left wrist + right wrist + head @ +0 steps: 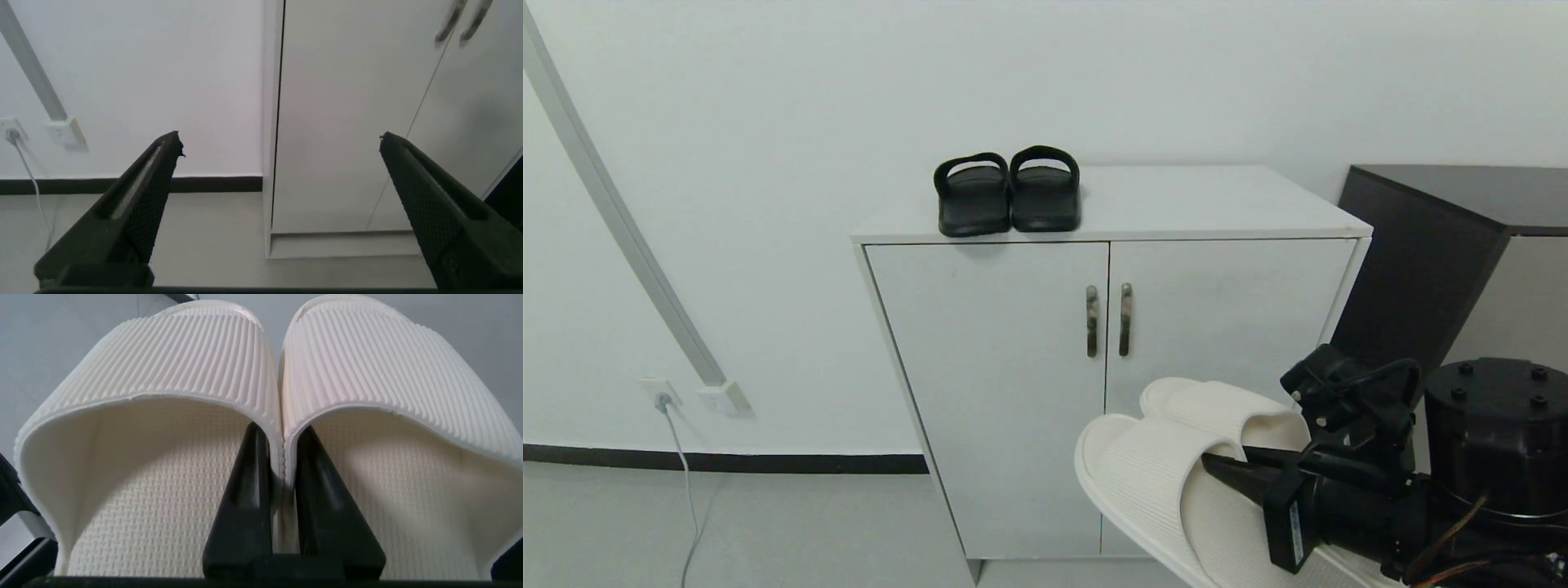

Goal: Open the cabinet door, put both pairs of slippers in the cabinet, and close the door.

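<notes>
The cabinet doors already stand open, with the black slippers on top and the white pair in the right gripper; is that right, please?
Not quite: the cabinet doors are both shut, as the head view shows. The black slippers are on top and the right gripper holds the white pair.

No legible text; white sticker [1294, 523] on right hand [1215, 465] too small to read.

The cream slippers [172, 376] look ribbed outside and pebbled inside; the black slippers [1008, 194] matt and rubbery. The cabinet [996, 392] is smooth matt white, its handles [1092, 321] dull metal.
</notes>
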Tool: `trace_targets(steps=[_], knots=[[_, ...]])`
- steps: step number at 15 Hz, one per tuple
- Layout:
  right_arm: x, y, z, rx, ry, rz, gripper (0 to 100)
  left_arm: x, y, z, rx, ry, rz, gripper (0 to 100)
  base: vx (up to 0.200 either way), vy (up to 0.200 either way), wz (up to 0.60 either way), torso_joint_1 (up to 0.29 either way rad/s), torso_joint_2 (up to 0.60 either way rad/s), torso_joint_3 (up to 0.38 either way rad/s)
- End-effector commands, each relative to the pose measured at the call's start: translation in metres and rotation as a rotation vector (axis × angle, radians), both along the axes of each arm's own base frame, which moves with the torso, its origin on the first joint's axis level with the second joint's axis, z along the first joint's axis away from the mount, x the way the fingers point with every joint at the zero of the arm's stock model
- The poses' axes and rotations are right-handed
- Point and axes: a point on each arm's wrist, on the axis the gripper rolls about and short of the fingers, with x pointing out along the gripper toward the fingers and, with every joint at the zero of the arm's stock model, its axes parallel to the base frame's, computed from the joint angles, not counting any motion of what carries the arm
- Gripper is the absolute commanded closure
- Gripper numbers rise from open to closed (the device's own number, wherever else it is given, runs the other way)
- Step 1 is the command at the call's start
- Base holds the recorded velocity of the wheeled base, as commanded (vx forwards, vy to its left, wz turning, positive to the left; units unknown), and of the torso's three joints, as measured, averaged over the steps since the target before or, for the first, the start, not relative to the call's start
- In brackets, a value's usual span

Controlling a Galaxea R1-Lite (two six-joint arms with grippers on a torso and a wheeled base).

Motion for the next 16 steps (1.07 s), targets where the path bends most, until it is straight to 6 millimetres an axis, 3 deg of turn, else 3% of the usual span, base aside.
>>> trace_targets(steps=[1, 9, 16], knots=[[0.0006, 0.0008, -0.0024, -0.009, 0.006, -0.001, 100, 0.0001, 0.0000, 0.0000, 0.003, 0.001, 0.000, 0, 0.000, 0.000, 0.00, -0.124, 0.46, 0.339], [-0.0010, -0.0004, -0.0029, -0.012, 0.004, 0.000, 100, 0.0001, -0.0001, -0.0001, 0.026, 0.002, -0.005, 0, 0.000, 0.000, 0.00, -0.063, 0.44, 0.366], [-0.0056, -0.0050, -0.0072, -0.039, -0.010, 0.014, 100, -0.0001, -0.0001, 0.0003, 0.003, 0.001, -0.004, 0, 0.000, 0.000, 0.00, 0.001, 0.02, 0.014]])
